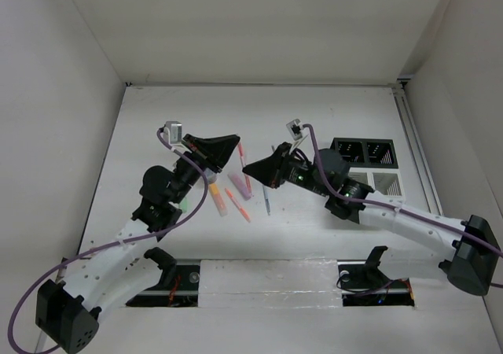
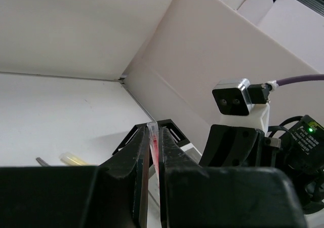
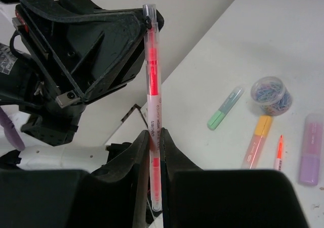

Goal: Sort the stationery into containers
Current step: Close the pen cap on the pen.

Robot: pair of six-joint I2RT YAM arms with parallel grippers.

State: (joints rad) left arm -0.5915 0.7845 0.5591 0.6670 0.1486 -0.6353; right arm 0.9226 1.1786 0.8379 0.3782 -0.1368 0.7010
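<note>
A red highlighter (image 1: 241, 156) hangs in the air between both arms above the table's middle. My left gripper (image 1: 235, 142) is shut on its upper end; in the left wrist view the tip (image 2: 153, 144) shows between the jaws. My right gripper (image 3: 154, 135) is shut on its lower half (image 3: 153, 81). On the table lie a green marker (image 3: 225, 108), an orange marker (image 3: 257, 142), a purple marker (image 3: 310, 148), a thin red pen (image 3: 278, 152), a blue pen (image 1: 267, 202) and a clear tub (image 3: 271, 93) of paper clips. The containers (image 1: 363, 153) stand at the right.
The organizer's white slatted part (image 1: 386, 183) sits in front of its black compartments. A yellow marker (image 2: 75, 159) lies on the table in the left wrist view. White walls close in the table on three sides. The arm bases stand at the near edge.
</note>
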